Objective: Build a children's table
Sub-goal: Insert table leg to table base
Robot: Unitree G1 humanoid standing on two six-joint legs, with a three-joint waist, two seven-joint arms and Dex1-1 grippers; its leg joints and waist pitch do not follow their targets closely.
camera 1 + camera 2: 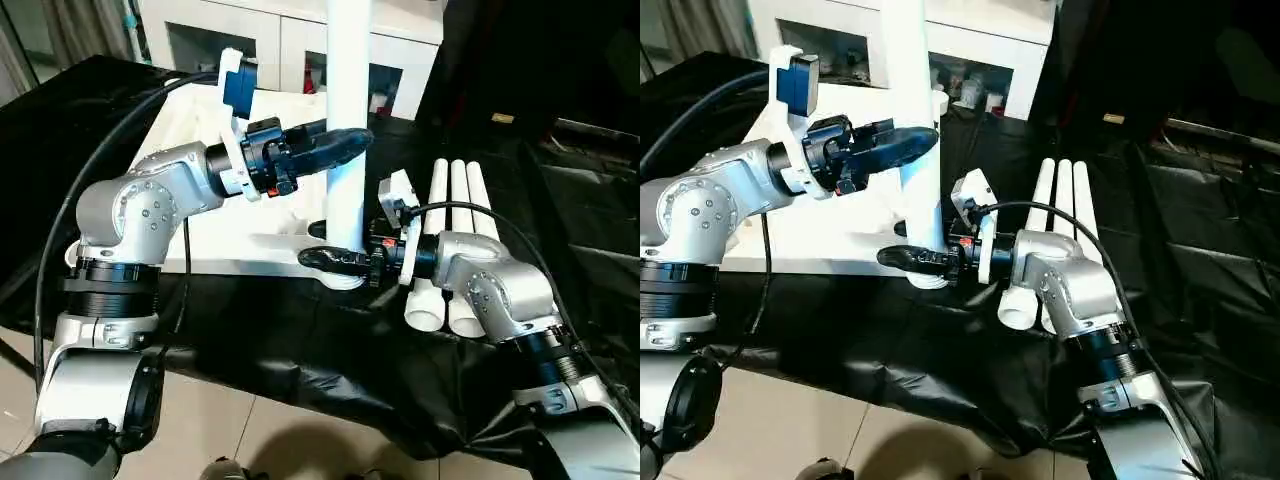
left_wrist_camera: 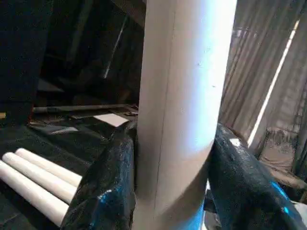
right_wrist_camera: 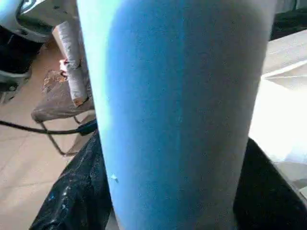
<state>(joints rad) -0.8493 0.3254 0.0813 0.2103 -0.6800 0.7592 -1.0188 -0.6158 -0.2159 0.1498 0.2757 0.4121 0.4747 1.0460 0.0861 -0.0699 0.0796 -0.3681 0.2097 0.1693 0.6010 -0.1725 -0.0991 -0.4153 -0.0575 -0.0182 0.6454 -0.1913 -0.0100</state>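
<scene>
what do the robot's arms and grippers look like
Both arms are silver metal with rounded joint housings and black ribbed collars. Each ends in a white wrist plate and a gripper of two glossy black fingers: left gripper, right gripper. Black cables loop along both arms; small red details sit near each wrist.

The upright leg [image 1: 348, 120] is cut off at the top edge; its foot is hidden by the right gripper [image 1: 335, 262].

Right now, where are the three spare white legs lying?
In the left eye view, the three spare legs lie side by side on the black-draped work table, on the robot's right, just behind the right gripper and beside the upright leg.
</scene>
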